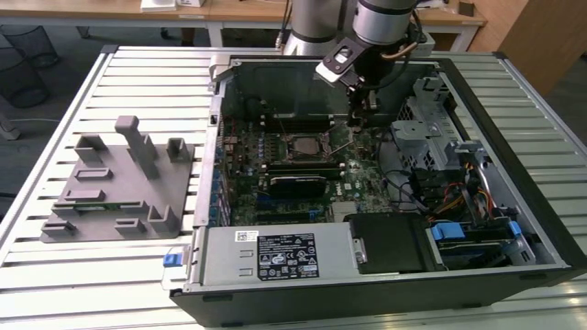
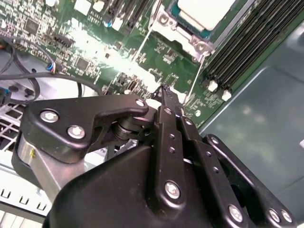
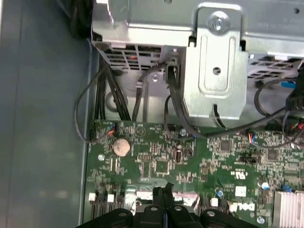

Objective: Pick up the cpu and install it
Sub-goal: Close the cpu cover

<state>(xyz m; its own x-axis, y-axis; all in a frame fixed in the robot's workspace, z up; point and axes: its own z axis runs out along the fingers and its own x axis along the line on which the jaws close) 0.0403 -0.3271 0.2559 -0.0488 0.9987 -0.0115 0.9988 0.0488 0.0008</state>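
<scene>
The cpu (image 1: 301, 146) lies flat in the socket in the middle of the green motherboard (image 1: 275, 199), inside the open computer case. Its pale silver-white top (image 2: 204, 12) sits within a metal socket frame (image 2: 190, 40). My gripper (image 1: 363, 118) hangs inside the case, above the board and to the exterior view's right of the socket. In both wrist views its black fingers are pressed together at the tips, and my gripper (image 2: 164, 92) (image 3: 163, 191) is shut with nothing between them. A thin metal lever (image 1: 342, 146) slants up beside the socket, close to the fingertips.
A grey fixture (image 1: 119, 185) stands on the slatted table at the exterior view's left. In the case, a big silver box with a label (image 1: 275, 254) fills the near edge. A metal drive cage (image 1: 431, 137) and black cables (image 3: 102, 102) crowd the right side.
</scene>
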